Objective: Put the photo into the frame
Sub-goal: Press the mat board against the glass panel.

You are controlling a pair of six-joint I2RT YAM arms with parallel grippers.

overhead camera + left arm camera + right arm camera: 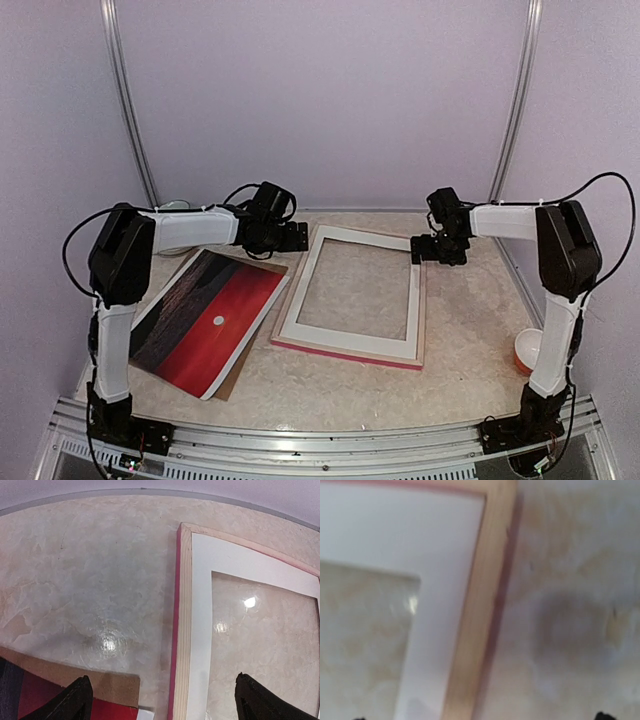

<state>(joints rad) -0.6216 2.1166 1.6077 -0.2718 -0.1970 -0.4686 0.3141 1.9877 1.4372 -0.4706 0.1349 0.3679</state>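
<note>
Left gripper (300, 238) hovers released, jaws wide astride the frame's (345, 352) left rail; right gripper (418, 250), released too, over the right rail, open counter (470, 330) beyond it.

Everything's pretty blurry, but a pale wood rail of the frame (475, 630) is running diagonally down the middle, pink edge showing on its right. The white mat board (420, 535) is sitting inside it, glare shining in its window. Blotchy counter (580, 555) is filling the right side. The right gripper (479, 718) is barely poking dark tips into both bottom corners, spread wide.
</note>
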